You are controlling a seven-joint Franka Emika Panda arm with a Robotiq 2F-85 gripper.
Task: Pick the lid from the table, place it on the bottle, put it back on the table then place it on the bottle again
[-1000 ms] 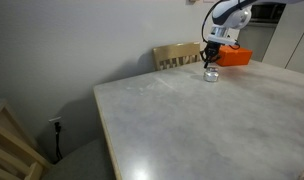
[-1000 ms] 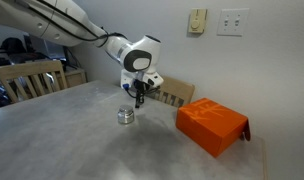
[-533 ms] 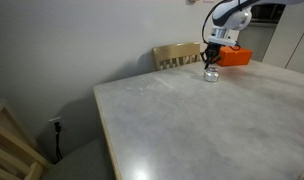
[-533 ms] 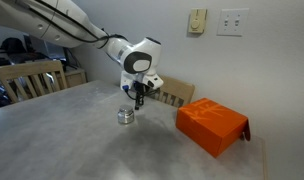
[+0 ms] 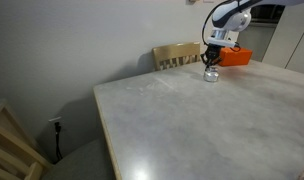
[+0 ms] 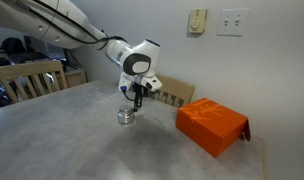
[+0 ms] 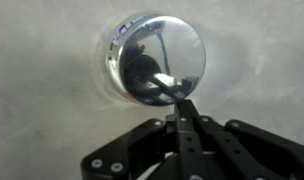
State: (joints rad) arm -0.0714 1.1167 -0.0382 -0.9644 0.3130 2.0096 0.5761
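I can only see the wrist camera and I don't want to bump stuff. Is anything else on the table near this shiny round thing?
Observer: Yes. An orange box sits on the table, apart from the bottle.
Operator: How high up are my fingers?
Observer: Low. In both exterior views the fingers hang right at the edge of the bottle's top; I cannot tell if they touch it.
Operator: What's behind the bottle?
Observer: A wooden chair stands at the table's edge, close behind the bottle.
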